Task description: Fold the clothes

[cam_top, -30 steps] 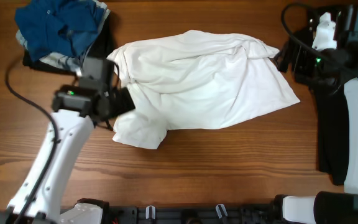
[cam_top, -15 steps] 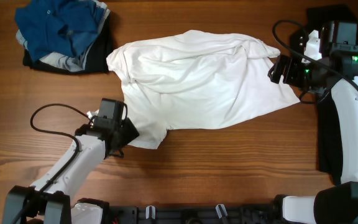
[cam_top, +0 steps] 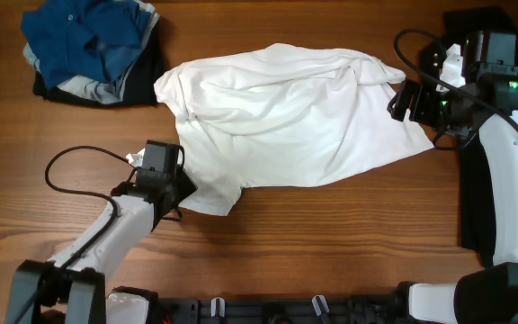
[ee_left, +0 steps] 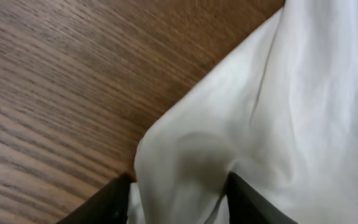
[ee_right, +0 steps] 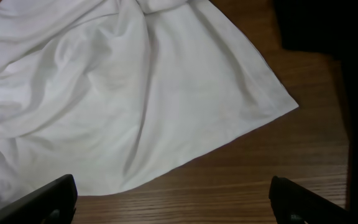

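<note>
Wooden table (cam_top: 331,234): left pincer (ee_left: 178,190) nudged onto white T-shirt (cam_top: 286,126) corner, astride it, grip unclear; right pincer (ee_right: 173,196) lowered, wide.

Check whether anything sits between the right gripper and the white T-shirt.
Nothing visible does. The right gripper hangs open right over the white T-shirt near its hem, with wooden table showing past the edge.

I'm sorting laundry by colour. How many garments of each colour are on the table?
White shirt: 1
Blue shirt: 1
Black garments: 2
Grey garment: 1
Total: 5, as far as the piles show
</note>
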You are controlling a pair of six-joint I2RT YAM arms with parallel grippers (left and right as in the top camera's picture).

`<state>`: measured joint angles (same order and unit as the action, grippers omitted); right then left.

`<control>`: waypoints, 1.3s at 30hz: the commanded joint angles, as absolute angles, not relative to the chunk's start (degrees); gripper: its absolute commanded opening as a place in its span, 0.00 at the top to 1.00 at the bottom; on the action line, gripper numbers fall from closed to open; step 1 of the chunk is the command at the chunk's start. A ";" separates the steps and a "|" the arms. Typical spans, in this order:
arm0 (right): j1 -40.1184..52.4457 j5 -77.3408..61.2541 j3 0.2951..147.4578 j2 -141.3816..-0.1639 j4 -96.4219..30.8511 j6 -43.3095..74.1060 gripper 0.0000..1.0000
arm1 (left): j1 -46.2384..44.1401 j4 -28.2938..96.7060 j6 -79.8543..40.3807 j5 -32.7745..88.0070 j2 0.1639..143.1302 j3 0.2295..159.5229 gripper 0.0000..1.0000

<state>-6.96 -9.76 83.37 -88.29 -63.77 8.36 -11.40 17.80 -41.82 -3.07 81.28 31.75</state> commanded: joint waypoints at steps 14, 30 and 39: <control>-7.20 -8.40 78.96 -88.95 -66.61 7.44 0.13 | -4.84 28.12 -38.98 -1.37 72.47 38.48 0.96; -7.20 -8.32 53.82 -89.08 -43.66 10.85 0.32 | 4.40 28.38 -36.18 -1.76 65.36 38.92 0.96; -7.20 -3.79 44.77 -89.14 -32.08 16.91 0.40 | 4.40 30.37 -36.23 -1.76 65.36 38.92 0.96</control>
<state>-6.96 -6.04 47.51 -88.58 -34.59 13.32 4.05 29.26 -37.15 -0.95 65.78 38.44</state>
